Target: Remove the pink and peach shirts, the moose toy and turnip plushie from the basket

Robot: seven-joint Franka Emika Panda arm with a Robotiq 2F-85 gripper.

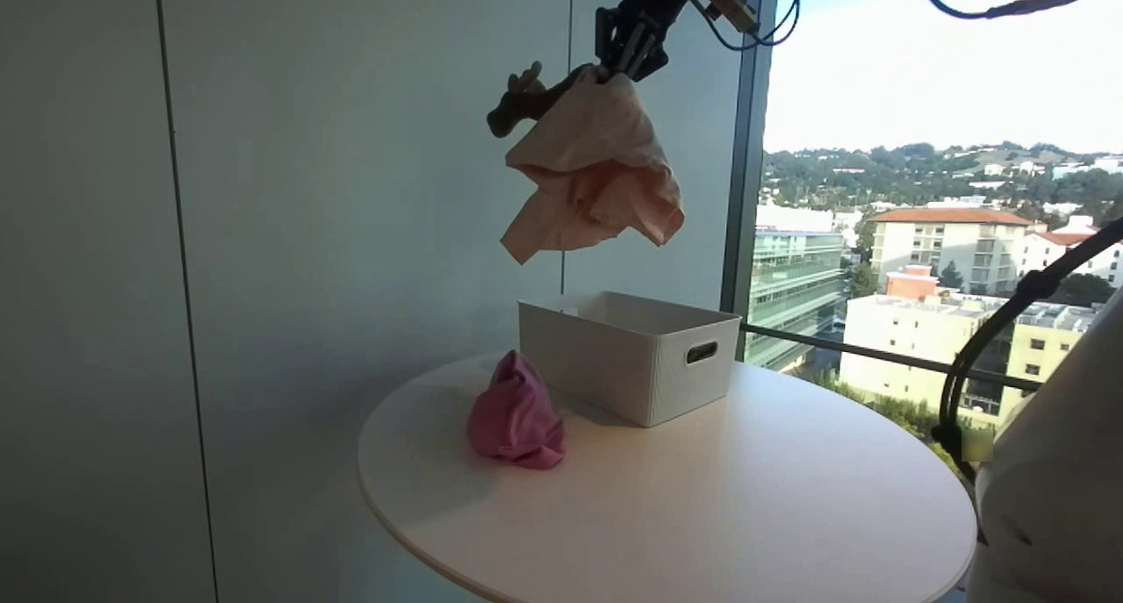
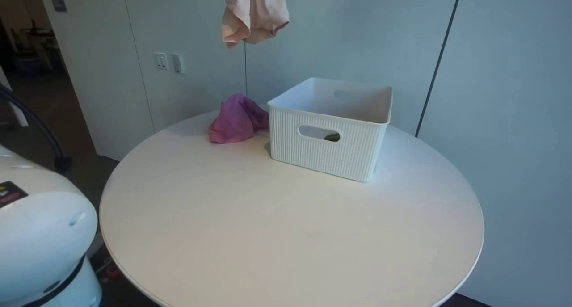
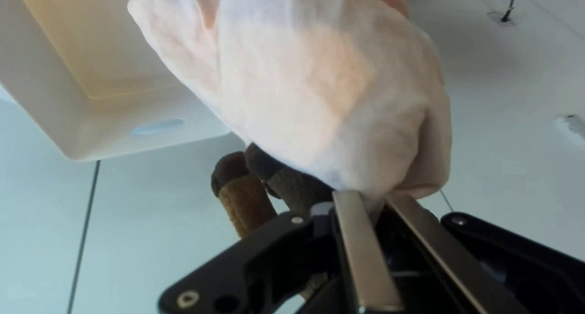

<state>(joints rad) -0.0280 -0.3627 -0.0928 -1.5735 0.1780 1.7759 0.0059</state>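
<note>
We see the fingers (image 3: 365, 250) clenched on the peach shirt (image 1: 597, 160), which hangs from their tips in mid-air. Just beside those tips, partly behind the cloth, we make out the moose toy (image 1: 526, 104), also up in the air; we cannot tell whether the fingers pinch the toy itself. Well below the fingers, the basket (image 2: 321, 154) stands upright on the tabletop (image 2: 295, 231), and just beside it, lower than the fingers too, the pink shirt (image 1: 516, 419) lies crumpled. In an exterior view, through the basket's handle slot (image 2: 315, 132), also below the fingers, we spot something green (image 2: 332, 137), too little showing to name.
</note>
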